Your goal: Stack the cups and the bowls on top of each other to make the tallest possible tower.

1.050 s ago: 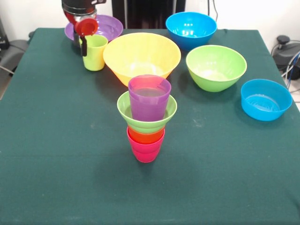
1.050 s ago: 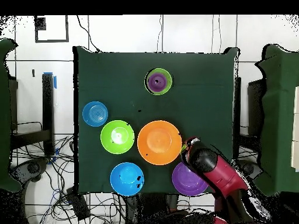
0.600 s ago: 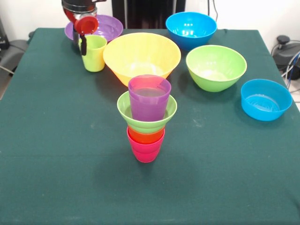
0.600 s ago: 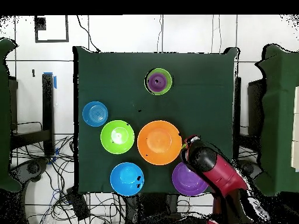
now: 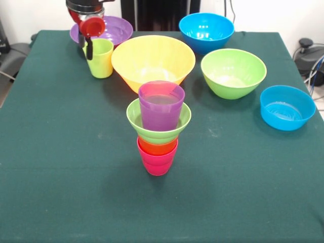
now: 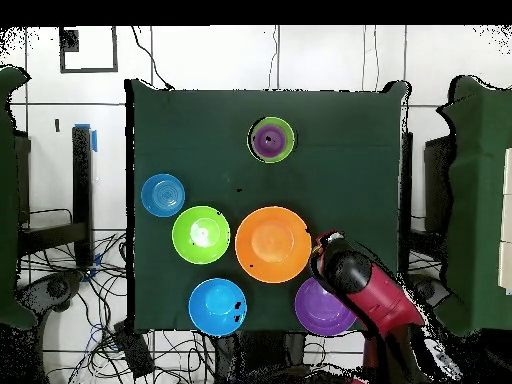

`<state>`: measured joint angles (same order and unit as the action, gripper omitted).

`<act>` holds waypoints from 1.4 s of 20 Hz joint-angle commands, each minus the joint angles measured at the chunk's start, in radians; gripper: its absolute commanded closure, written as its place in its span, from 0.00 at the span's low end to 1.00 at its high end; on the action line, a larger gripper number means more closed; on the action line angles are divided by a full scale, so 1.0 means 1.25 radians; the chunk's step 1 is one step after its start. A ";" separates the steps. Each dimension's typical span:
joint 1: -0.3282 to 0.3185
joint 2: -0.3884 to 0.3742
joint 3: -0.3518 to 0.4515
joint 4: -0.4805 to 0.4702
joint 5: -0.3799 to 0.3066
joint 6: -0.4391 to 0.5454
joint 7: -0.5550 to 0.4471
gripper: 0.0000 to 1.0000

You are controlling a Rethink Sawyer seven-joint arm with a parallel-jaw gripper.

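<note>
The tower (image 5: 158, 129) stands mid-table: a red-pink cup (image 5: 157, 163) lowest, an orange cup (image 5: 157, 147), a small ribbed lime green bowl (image 5: 134, 120), and a purple cup (image 5: 161, 106) on top. From overhead the tower (image 6: 272, 140) shows as a purple disc ringed in green. A lime green cup (image 5: 101, 58) stands upright at the far left, beside the large orange-yellow bowl (image 5: 153, 61). My gripper (image 5: 91, 46) is shut on this cup's left rim, with one black finger (image 5: 89, 49) down its outer wall. In the overhead view the arm hides the cup.
A purple bowl (image 5: 114, 28) sits just behind the gripper. Also on the green cloth are a big blue bowl (image 5: 206, 31), a medium lime green bowl (image 5: 233, 72) and a smaller blue bowl (image 5: 287, 107). The table's left edge (image 5: 30, 48) is close to the cup.
The gripper has risen slightly and shifted left, and the lime green cup has moved a little left with it. The tower and bowls are unmoved.
</note>
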<state>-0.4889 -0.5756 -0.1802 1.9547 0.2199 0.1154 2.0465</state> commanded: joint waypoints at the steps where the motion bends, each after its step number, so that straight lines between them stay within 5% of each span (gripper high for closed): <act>1: 0.000 0.020 0.064 0.016 0.026 0.020 0.139 0.00; 28: -0.011 0.034 0.109 0.088 0.044 -0.075 0.214 0.00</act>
<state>-0.4977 -0.5749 -0.1704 2.0104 0.2614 0.0872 2.1171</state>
